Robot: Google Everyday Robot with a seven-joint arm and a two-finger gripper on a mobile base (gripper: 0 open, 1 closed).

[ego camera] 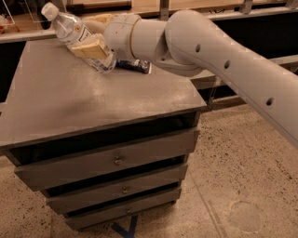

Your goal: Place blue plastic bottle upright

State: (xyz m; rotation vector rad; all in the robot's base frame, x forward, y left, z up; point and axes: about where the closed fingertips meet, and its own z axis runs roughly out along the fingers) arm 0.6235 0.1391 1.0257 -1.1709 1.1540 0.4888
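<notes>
The blue plastic bottle (73, 31) is at the far left of the cabinet top (70, 102), tilted steeply. Its white cap (48, 9) points up and to the left, and its base is low, close to the surface by the back edge. Whether the base touches the top cannot be told. The bottle is clear with a faint blue tint and has a white label with dark print around its middle. It looks light and a little slippery.

The gripper (94, 48) is clamped across the lower half of the bottle, with one cream finger lying flat over it. The other finger is partly hidden behind the bottle. The pale arm (209, 51) reaches in from the right, across the back of the cabinet.

The step in hand looks like the righting itself: the bottle is gripped and partly tipped up, but not yet standing. The next move calls for turning the wrist until the cap points straight up, setting the base flat on the top, and only then letting go.

A dark blue snack bag (134, 65) lies just beside the base, so the bottle should come down clear of it.
</notes>
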